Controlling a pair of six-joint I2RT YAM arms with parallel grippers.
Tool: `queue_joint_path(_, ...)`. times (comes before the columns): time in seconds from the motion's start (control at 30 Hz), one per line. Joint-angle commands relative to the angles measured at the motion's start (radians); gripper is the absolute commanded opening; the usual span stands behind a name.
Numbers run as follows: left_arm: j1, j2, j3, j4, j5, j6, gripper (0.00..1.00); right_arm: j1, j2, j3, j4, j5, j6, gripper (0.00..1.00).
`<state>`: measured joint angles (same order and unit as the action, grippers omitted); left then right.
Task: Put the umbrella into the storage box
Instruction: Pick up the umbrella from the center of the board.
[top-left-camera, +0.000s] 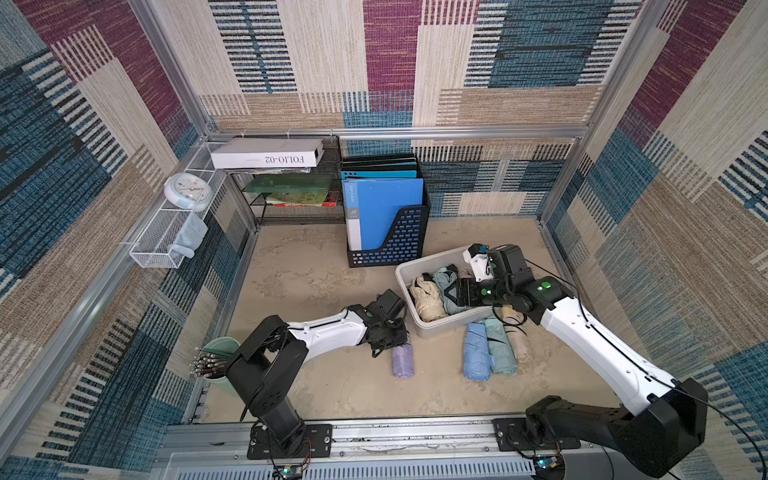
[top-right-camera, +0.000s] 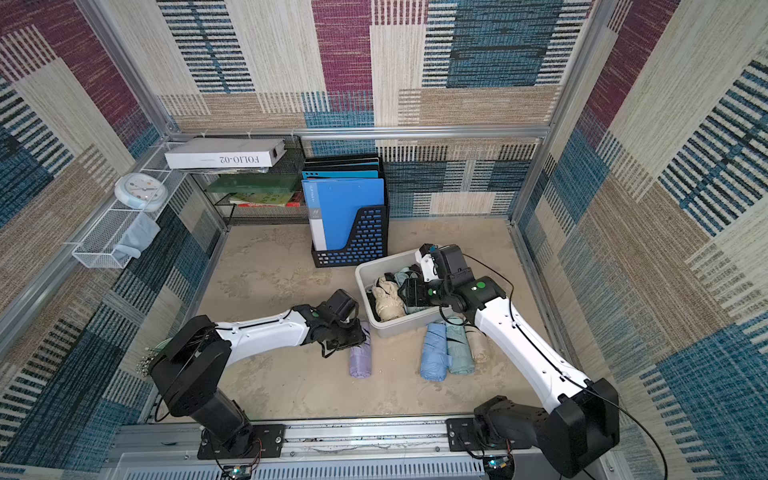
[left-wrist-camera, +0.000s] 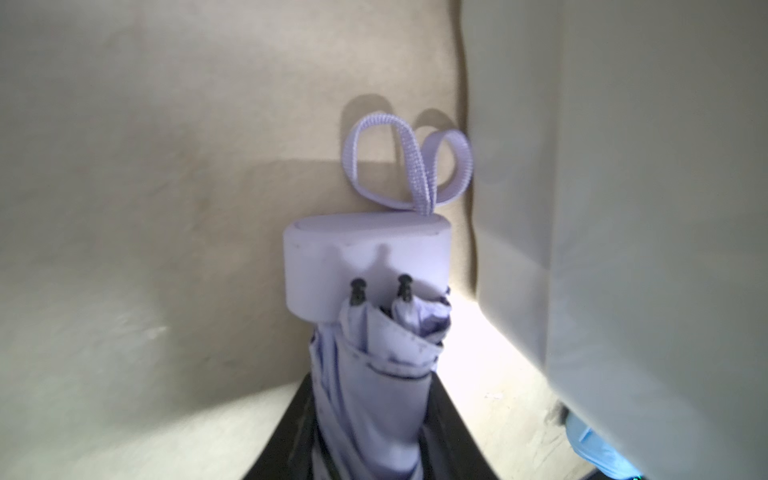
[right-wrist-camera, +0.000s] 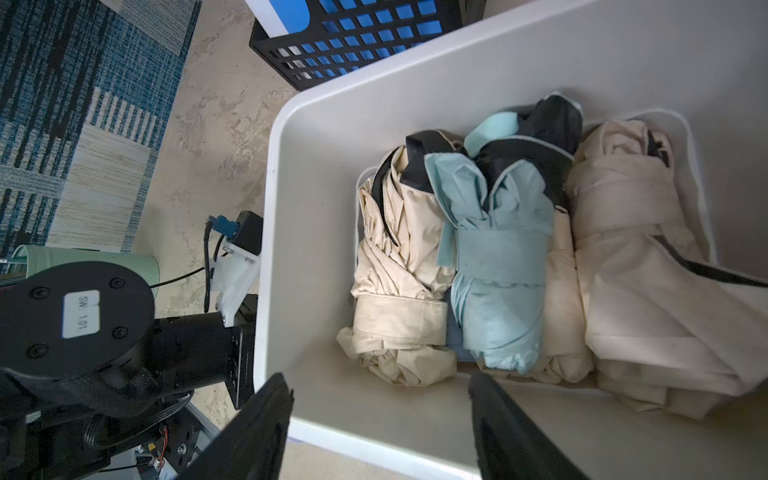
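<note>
While the pale grey-white rectangular plastic storage box (top-left-camera: 449, 325) stands right of centre, holding cream and pale-blue folded umbrellas (right-wrist-camera: 498, 266), the lilac folded fabric umbrella (top-left-camera: 403, 363) lies on the beige tabletop (top-left-camera: 311, 282) just outside its near-left corner. The left gripper (left-wrist-camera: 374, 388) is clamped on that umbrella. The right gripper (right-wrist-camera: 378, 382) hangs above the box, jaws apart.

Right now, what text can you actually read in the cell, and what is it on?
"FOLIO-02": on the side of the white box at the back left, upside down in both top views.
"SW. 101": on a white sticker on a black arm joint cover, right wrist view.
Too small to read: the print on the spine of the blue folder and the dial of the clock.
</note>
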<state>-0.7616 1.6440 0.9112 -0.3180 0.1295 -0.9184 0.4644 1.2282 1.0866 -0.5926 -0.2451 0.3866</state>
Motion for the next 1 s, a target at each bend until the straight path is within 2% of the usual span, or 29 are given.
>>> queue_joint_path(0.0,0.004,-0.058,-0.037,-0.09,-0.068,-0.028,0.31,0.01,-0.011,0.007,-0.001,-0.046,-0.002,0.73)
queue_joint_path(0.33,0.023,-0.406,-0.079,-0.129,-0.155,-0.049,0.29,0.116,-0.05,-0.015,0.099,-0.183,0.055,0.75)
queue_joint_path(0.53,0.051,-0.528,-0.068,-0.122,-0.169,-0.056,0.24,0.168,-0.035,-0.018,0.147,-0.201,0.071,0.75)
queue_joint_path(0.63,0.059,-0.567,-0.058,-0.059,-0.139,-0.053,0.23,0.187,-0.037,-0.027,0.19,-0.243,0.048,0.79)
queue_joint_path(0.8,0.069,-0.587,-0.038,0.089,-0.033,-0.038,0.21,0.194,-0.049,-0.11,0.324,-0.397,0.054,0.86)
queue_joint_path(0.97,0.07,-0.586,-0.018,0.196,0.076,-0.015,0.21,0.194,-0.041,-0.116,0.321,-0.421,0.037,0.87)
